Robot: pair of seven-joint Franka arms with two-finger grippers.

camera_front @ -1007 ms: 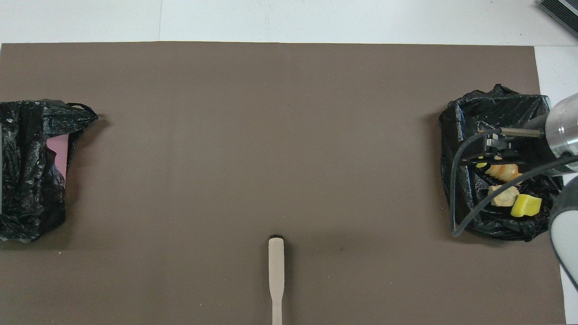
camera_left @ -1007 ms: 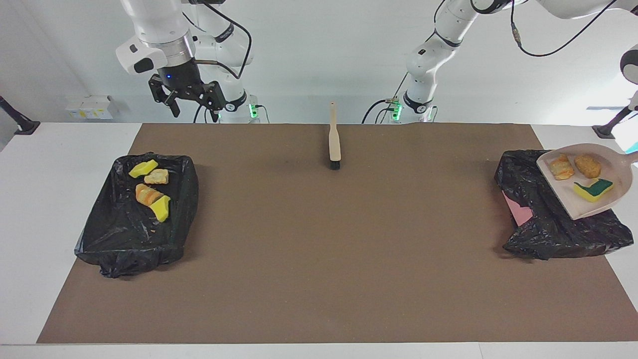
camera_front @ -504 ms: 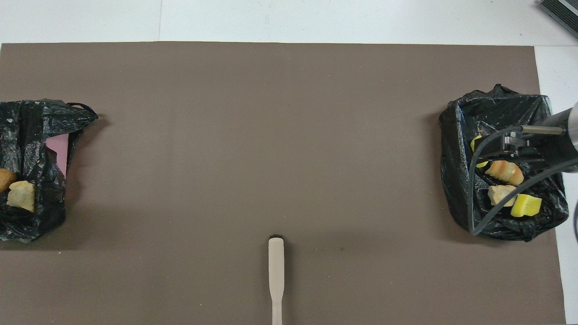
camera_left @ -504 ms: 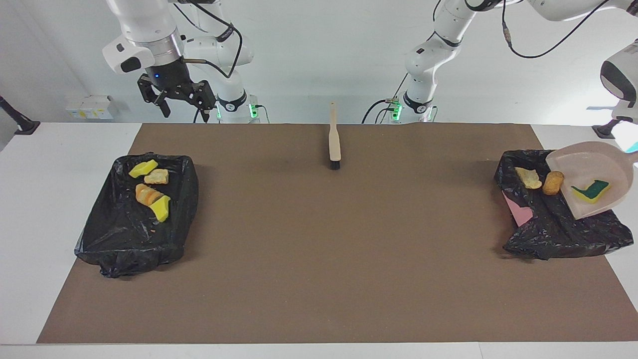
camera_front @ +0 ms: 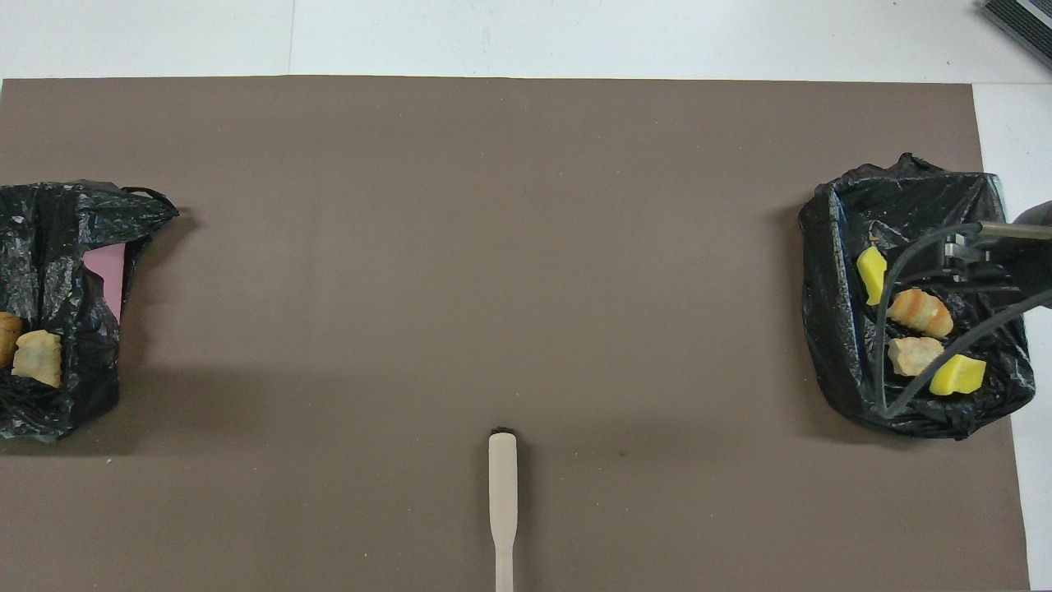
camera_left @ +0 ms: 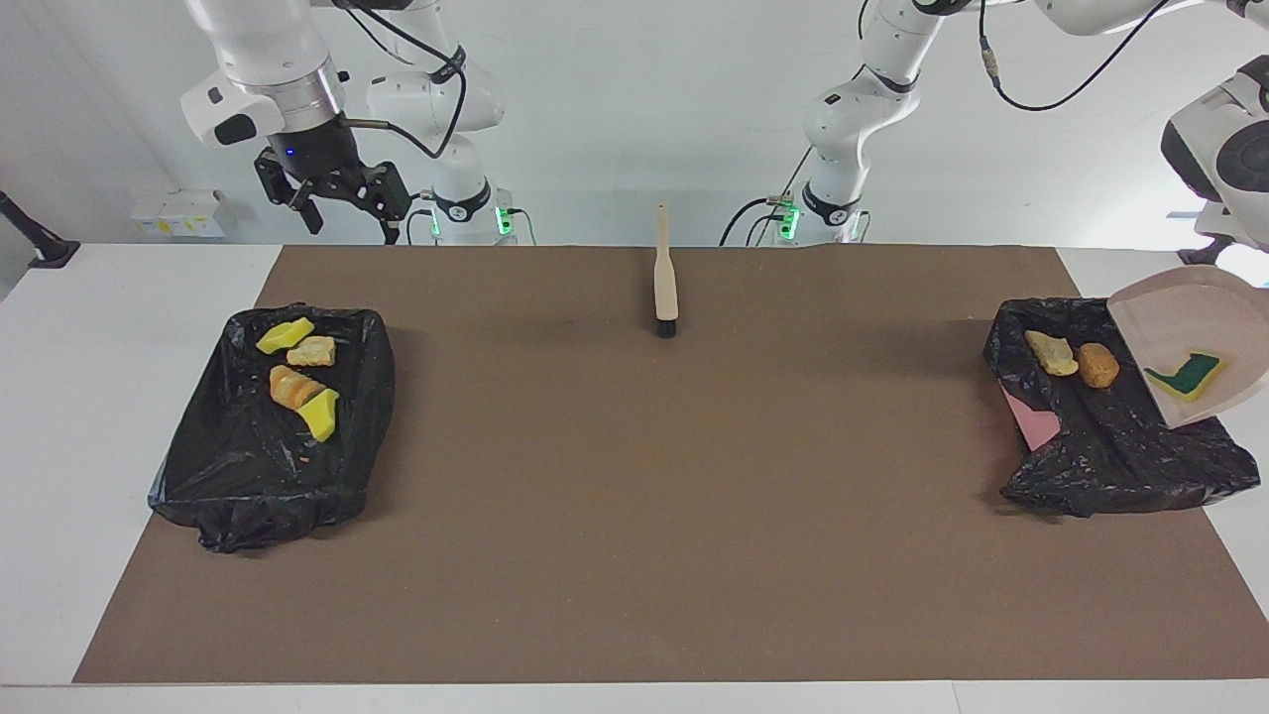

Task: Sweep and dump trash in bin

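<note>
Two bins lined with black bags sit at the ends of a brown mat that covers most of the table, and the wide stretch of mat between them lies bare but for the brush, which rests at the middle of the edge nearest the robots. The right bin, toward the right arm's end, holds four scraps near its robot-side end; the right gripper hangs with fingers spread high over that bin, and it has shifted slightly sideways since a second ago. The left bin sits at the mat's edge toward the left arm's end. Over it the dustpan tilts steeply, more than a second ago; its handle and the left gripper run out of view, that gripper clenched. Two tan lumps that lay in the pan then now rest in the bag, while the green-backed sponge clings to the pan.
</note>
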